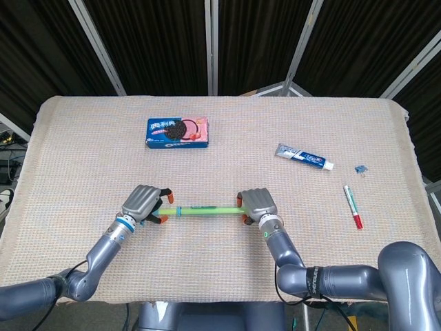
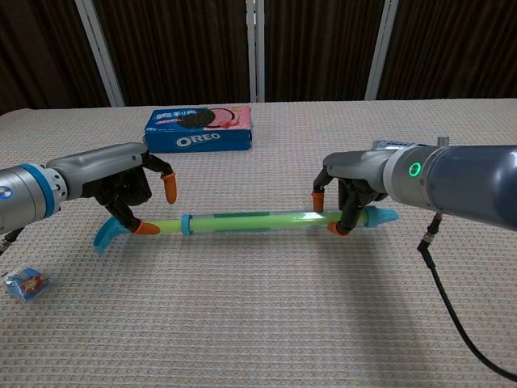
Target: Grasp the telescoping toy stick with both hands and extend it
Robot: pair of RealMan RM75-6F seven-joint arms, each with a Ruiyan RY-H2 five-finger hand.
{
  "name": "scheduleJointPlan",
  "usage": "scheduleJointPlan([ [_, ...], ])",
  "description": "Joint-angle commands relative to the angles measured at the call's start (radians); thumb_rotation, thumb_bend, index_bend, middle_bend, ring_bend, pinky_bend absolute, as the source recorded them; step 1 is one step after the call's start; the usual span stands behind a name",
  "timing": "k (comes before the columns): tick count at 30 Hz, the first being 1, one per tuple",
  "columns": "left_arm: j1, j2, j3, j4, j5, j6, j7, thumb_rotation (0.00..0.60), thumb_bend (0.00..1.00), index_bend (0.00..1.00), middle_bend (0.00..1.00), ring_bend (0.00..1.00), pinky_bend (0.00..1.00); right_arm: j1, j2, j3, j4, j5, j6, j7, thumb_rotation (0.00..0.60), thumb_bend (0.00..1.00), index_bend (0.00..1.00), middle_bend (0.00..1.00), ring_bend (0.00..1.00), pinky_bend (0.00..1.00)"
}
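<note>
The toy stick point(image 1: 203, 207) point(image 2: 242, 221) is green with blue ends and lies left to right across the near middle of the table. My right hand point(image 1: 256, 204) point(image 2: 355, 190) grips its right end, fingers curled around the tube, and the blue tip point(image 2: 381, 216) pokes out past them. My left hand point(image 1: 145, 204) point(image 2: 121, 190) arches over the left end beside the blue curved handle point(image 2: 109, 235). Its fingers are spread: one fingertip point(image 2: 144, 228) is at the tube and another fingertip point(image 2: 170, 192) is raised above it.
An Oreo box point(image 1: 178, 132) point(image 2: 199, 129) lies behind the stick. A toothpaste tube point(image 1: 303, 156), a small blue clip point(image 1: 360, 169) and a red pen point(image 1: 353, 207) lie at the right. A small wrapped sweet point(image 2: 24, 284) sits near the front left.
</note>
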Motion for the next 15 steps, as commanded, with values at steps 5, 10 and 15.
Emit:
scheduleJointPlan([
  [5,-0.007,-0.001,0.003,0.01,-0.045,-0.016,0.003,0.6,0.26,0.46,0.93,0.88,1.0,-0.001,0.001,0.0,-0.006,-0.003,0.001,0.001,0.6,0.41,0.6,1.0,1.0,1.0],
  [10,-0.014,-0.009,0.007,0.03,-0.077,-0.04,-0.005,0.6,0.3,0.46,0.93,0.88,1.0,0.0,0.0,0.001,-0.009,-0.004,-0.003,0.003,0.6,0.41,0.6,1.0,1.0,1.0],
  [15,-0.021,-0.015,0.013,0.043,-0.09,-0.056,-0.016,0.6,0.32,0.46,0.93,0.88,1.0,0.002,-0.004,-0.002,-0.005,-0.002,-0.007,0.002,0.6,0.41,0.6,1.0,1.0,1.0],
])
